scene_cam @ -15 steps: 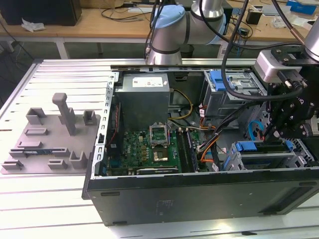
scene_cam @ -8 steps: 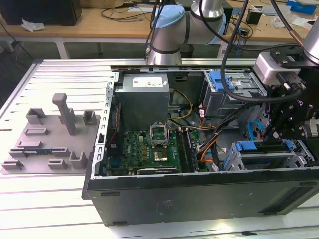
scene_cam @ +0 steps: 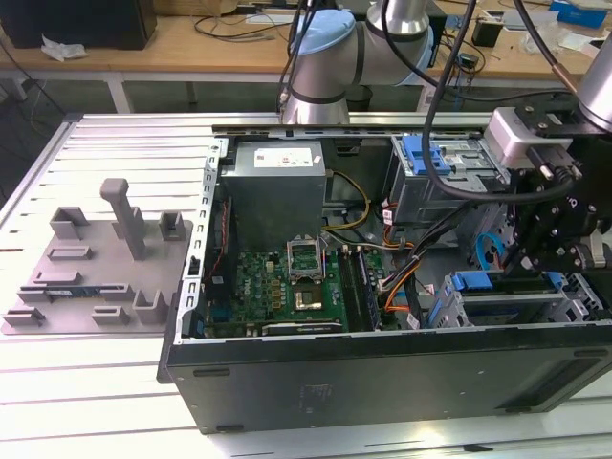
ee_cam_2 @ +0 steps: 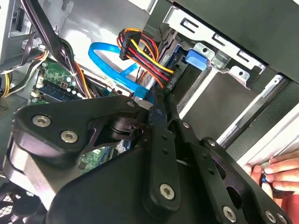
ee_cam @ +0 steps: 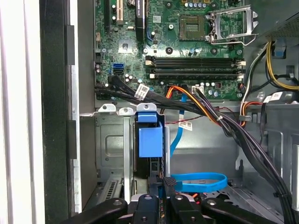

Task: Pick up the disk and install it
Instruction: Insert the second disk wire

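We see a pale slatted metal worktop [scene_cam: 115,143] carrying an open computer case [scene_cam: 382,382], with a grey fixture plate [scene_cam: 96,277] lying on it beside the case, toward the exterior view's left. Behind the worktop stands a wooden bench [scene_cam: 182,43] on white legs, strewn with cables and small boxes. A dark box [scene_cam: 81,21] sits at that bench's end toward the exterior view's left.
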